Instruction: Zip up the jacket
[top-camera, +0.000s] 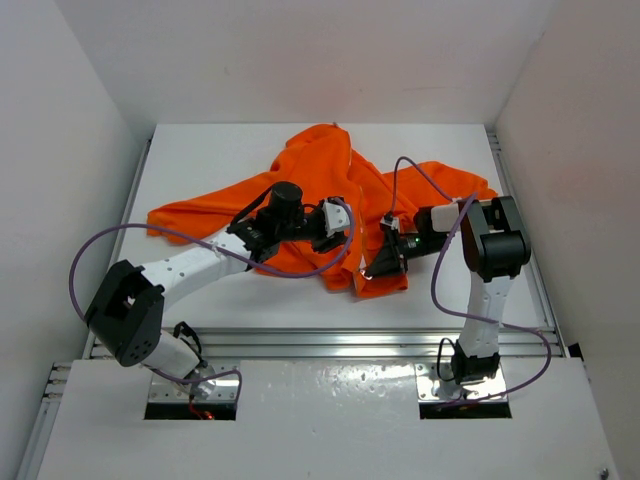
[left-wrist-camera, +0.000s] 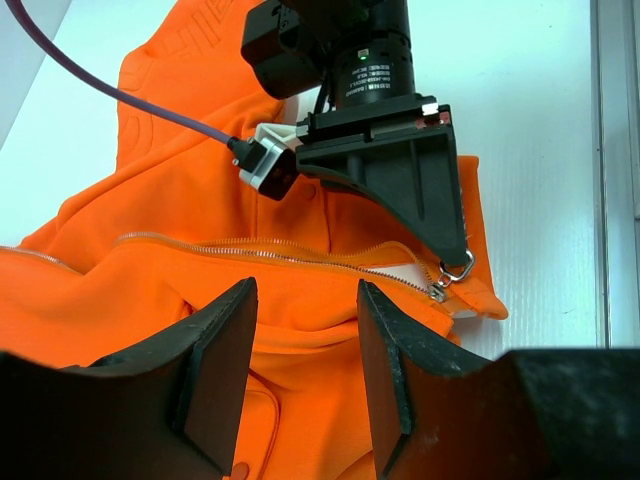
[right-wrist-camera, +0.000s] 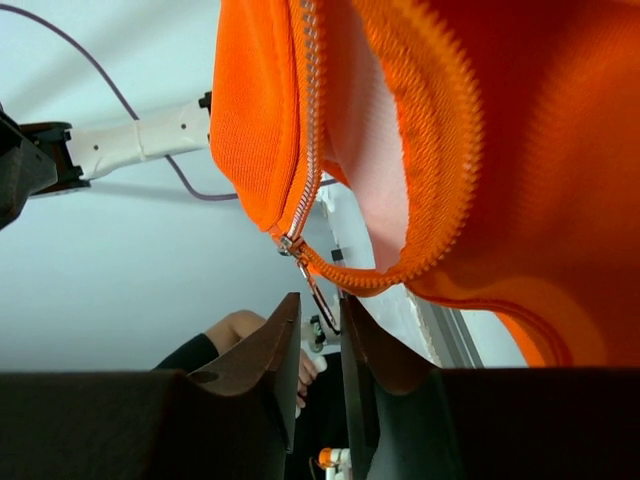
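The orange jacket (top-camera: 320, 170) lies crumpled on the white table. Its pale zipper (left-wrist-camera: 250, 250) runs toward the hem corner, with the two sides joined only at the bottom. My right gripper (top-camera: 380, 264) is at that corner. In the right wrist view its jaws (right-wrist-camera: 319, 300) stand narrowly apart, closing around the metal zipper pull (right-wrist-camera: 318, 292), with the hem raised. The pull also shows in the left wrist view (left-wrist-camera: 457, 267), at the right gripper's tip. My left gripper (top-camera: 343, 225) is open (left-wrist-camera: 305, 290) and empty, well above the orange fabric left of the zipper.
The table's front rail (top-camera: 350, 340) runs just below the jacket. White walls close in the left, back and right. Purple cables (top-camera: 300, 268) loop over the table beside both arms. A person's hand (right-wrist-camera: 240, 330) shows beyond the table edge.
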